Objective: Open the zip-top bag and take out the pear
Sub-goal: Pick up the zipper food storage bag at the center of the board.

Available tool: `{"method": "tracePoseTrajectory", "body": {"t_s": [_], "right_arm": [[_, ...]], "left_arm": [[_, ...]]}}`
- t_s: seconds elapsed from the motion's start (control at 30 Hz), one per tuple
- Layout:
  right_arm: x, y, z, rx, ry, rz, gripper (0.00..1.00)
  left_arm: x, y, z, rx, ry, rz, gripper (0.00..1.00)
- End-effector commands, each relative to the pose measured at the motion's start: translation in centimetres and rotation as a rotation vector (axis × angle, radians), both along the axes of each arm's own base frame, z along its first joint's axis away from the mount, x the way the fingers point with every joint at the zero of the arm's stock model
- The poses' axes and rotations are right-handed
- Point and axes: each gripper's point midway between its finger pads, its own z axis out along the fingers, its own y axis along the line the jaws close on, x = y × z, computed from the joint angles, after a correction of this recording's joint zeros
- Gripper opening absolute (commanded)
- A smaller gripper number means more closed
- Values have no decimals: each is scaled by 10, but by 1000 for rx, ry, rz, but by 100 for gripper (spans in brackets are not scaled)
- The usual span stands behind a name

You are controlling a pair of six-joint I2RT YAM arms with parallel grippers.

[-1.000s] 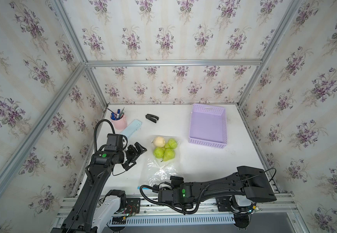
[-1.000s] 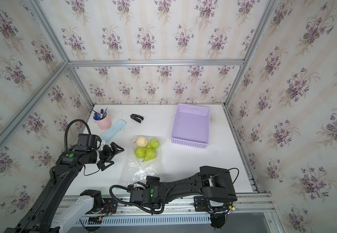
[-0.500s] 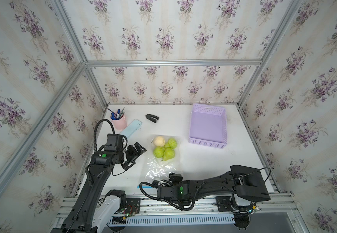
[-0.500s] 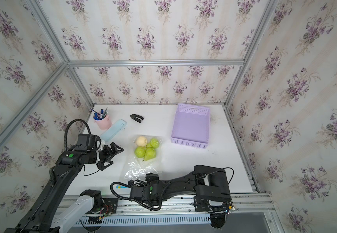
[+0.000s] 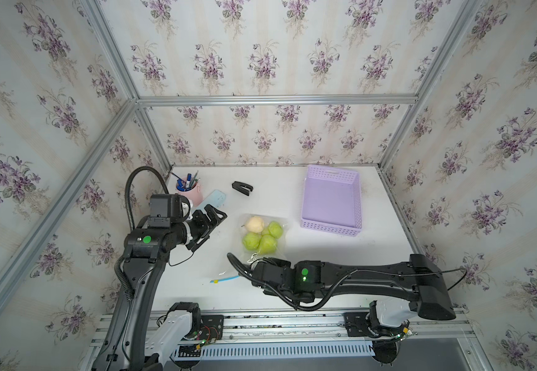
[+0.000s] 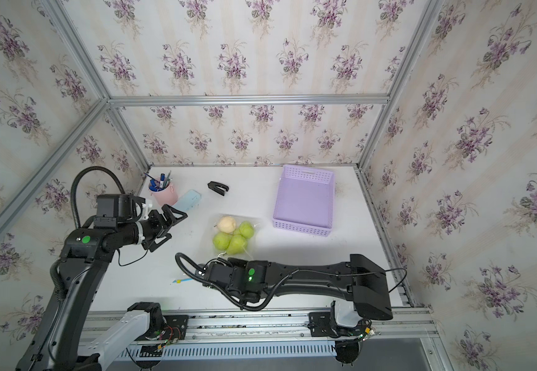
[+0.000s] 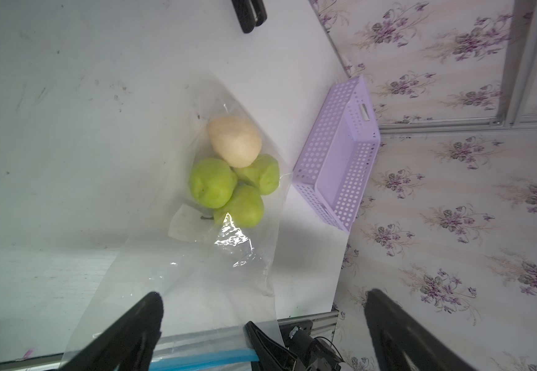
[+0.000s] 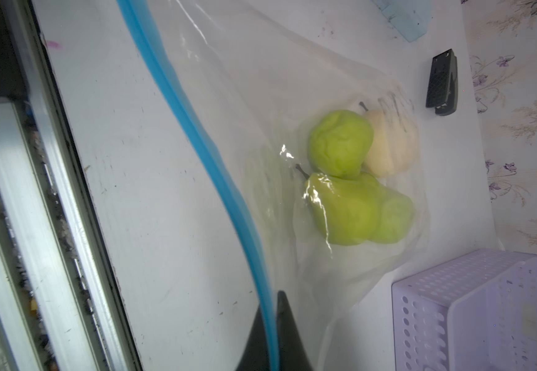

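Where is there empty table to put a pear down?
Bare table lies between the stapler and the purple basket, and in front of that basket, beside the zip-top bag. Crowded: the back corner with the pen cup and blue case.

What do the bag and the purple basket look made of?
The bag: thin clear plastic film, glossy; it crinkles and glints, with a blue zip strip. The basket: rigid lilac plastic, likely moulded, fairly matte; its walls carry regular rows of holes.

Bare table left of bag — basket close right.
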Motion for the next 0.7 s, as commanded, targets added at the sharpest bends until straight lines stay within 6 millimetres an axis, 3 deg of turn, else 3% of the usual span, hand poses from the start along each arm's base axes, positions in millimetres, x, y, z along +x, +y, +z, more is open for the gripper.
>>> {"method": "tracePoseTrajectory", "body": {"t_s": [0.0, 0.17, 0.27, 0.37, 0.5, 0.67], "right_arm": [[1, -12, 31, 31, 126, 20, 0], [43, -30, 101, 187, 185, -51, 0], [65, -43, 121, 239, 200, -76, 0], [82, -59, 127, 256, 220, -95, 0], [90, -77, 126, 231, 244, -103, 0], [99, -94, 133, 276, 258, -130, 0]], "left_arm": [[11, -3, 45, -12, -133, -19, 100], [27, -15, 128, -19, -464, -113, 100], [26, -25, 160, 25, -672, -226, 100], [21, -34, 164, 81, -797, -330, 100], [7, -47, 150, 132, -889, -473, 100], [-24, -55, 131, 263, -991, -633, 100]]}}
